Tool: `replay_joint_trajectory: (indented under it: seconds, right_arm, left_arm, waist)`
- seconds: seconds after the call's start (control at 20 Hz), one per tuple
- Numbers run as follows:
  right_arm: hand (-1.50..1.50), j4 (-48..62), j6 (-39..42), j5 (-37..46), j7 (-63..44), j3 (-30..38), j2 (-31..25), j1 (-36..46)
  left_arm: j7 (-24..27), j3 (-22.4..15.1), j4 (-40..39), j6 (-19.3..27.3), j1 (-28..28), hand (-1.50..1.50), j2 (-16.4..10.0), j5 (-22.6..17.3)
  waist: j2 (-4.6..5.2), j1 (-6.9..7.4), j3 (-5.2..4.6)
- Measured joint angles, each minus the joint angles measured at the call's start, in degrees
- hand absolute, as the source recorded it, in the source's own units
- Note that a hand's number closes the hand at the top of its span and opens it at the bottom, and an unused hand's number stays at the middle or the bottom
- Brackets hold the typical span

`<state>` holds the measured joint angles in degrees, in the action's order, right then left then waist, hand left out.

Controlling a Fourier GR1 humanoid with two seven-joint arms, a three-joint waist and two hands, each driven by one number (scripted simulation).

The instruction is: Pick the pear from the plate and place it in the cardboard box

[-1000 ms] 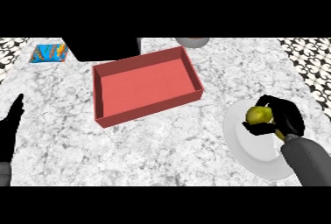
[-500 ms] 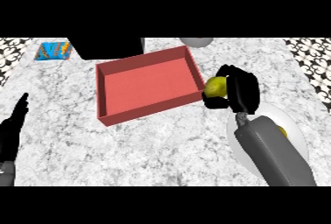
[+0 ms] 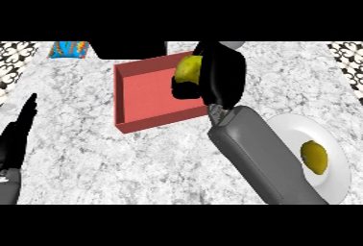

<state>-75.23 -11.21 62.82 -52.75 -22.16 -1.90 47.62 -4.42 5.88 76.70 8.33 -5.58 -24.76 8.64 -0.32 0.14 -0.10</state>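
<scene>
Leftward and farther away is where the right hand has travelled since the earlier frame, from beside the box's right wall to above its far right corner, and the pear has gone with it.

At the left edge, the left hand (image 3: 17, 137) rests open over the counter (image 3: 85, 158), fingers straight and pointing away. A blue packet (image 3: 68, 49) lies at the far left of the counter. Left of centre on the far side sits the red box (image 3: 145, 93), open at the top, with a dark block (image 3: 131, 49) just beyond its far wall.

The right hand (image 3: 224, 77) hangs over the box's far right corner, its fingers curled round the pear (image 3: 188, 68), which shows yellow-green at the hand's left side, held above the box's floor. The grey forearm runs from there toward the near right, crossing the left rim of the white plate (image 3: 291, 126). On the plate lies a yellow fruit (image 3: 314, 156), well apart from the hand.
</scene>
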Motion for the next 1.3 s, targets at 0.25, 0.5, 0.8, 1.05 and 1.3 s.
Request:
replay_joint_trajectory:
  seconds: [0.25,0.5,0.8,1.05,1.3]
  right_arm:
    - [1.5,8.9,-3.6,-4.4,-0.4,4.7,1.3,8.2]
    - [1.5,22.2,-10.0,-10.1,2.8,8.0,1.7,15.4]
    - [1.5,38.4,-16.8,-14.3,8.4,12.7,1.8,22.7]
    - [-1.5,49.0,-21.6,-15.1,10.1,14.8,1.9,25.5]
    - [-1.5,54.3,-24.3,-19.8,12.5,19.6,1.9,26.4]
  left_arm:
    - [-0.7,-0.4,0.6,-0.5,-0.9,0.0,0.5,0.7]
    - [0.1,-0.3,-0.9,-0.8,-2.5,0.0,0.9,1.0]
    - [-0.4,-1.1,-0.5,-1.0,-3.8,0.0,1.8,1.6]
    - [0.5,-1.7,-0.6,-0.9,-4.2,0.0,2.6,2.2]
    - [1.2,-1.5,-2.0,-1.3,-5.0,0.0,2.6,2.2]
  waist:
    - [0.46,1.02,0.05]
    - [0.92,2.02,0.06]
    - [1.4,3.24,0.06]
    - [1.92,4.35,0.04]
    - [2.35,4.97,0.07]
